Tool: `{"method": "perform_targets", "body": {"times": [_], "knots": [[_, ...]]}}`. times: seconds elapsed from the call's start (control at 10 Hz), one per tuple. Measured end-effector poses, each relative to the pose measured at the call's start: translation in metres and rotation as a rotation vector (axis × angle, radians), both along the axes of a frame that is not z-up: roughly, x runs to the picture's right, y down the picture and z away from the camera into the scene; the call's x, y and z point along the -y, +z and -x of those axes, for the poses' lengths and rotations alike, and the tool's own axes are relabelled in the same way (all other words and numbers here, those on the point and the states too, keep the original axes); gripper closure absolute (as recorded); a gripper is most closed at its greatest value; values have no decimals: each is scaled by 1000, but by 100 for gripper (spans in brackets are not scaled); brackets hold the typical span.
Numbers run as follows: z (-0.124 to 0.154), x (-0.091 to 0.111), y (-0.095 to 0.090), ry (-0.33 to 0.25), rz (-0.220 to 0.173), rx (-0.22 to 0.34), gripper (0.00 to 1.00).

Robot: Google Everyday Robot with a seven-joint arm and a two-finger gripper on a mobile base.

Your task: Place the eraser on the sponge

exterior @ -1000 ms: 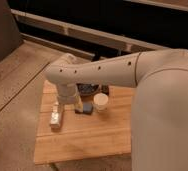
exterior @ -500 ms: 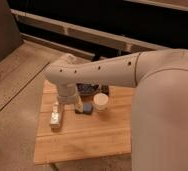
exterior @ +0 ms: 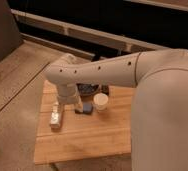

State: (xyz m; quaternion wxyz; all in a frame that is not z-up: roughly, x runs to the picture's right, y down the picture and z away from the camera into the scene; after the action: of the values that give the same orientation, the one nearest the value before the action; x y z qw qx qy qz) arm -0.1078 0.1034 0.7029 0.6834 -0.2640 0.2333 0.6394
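From where I stand, the front half of the bench (exterior: 82, 145) lies bare, and a hand could come in there low and flat. The back half is crowded: the pale oblong object (exterior: 56, 119) at the left, the sponge (exterior: 86, 108) in the middle, the white cup (exterior: 101, 102) just beside it on the right, and the dark bowl (exterior: 89, 89) behind. The gripper (exterior: 78, 105) hangs at the sponge's left edge, filling the gap toward the oblong. The arm (exterior: 102, 72) spans overhead, and the robot's body (exterior: 169, 120) walls off the right side.
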Motion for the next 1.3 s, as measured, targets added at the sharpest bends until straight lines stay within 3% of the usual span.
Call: {"method": "perform_targets", "body": {"times": [0.2, 0.3, 0.6, 0.7, 1.3], "knots": [[0, 2, 0, 1, -7, 1, 35], [2, 12, 1, 9, -39, 21, 35], [1, 55, 5, 18, -191, 136, 35], [-2, 61, 6, 23, -221, 168, 35], [-12, 69, 10, 34, -242, 183, 35]]}}
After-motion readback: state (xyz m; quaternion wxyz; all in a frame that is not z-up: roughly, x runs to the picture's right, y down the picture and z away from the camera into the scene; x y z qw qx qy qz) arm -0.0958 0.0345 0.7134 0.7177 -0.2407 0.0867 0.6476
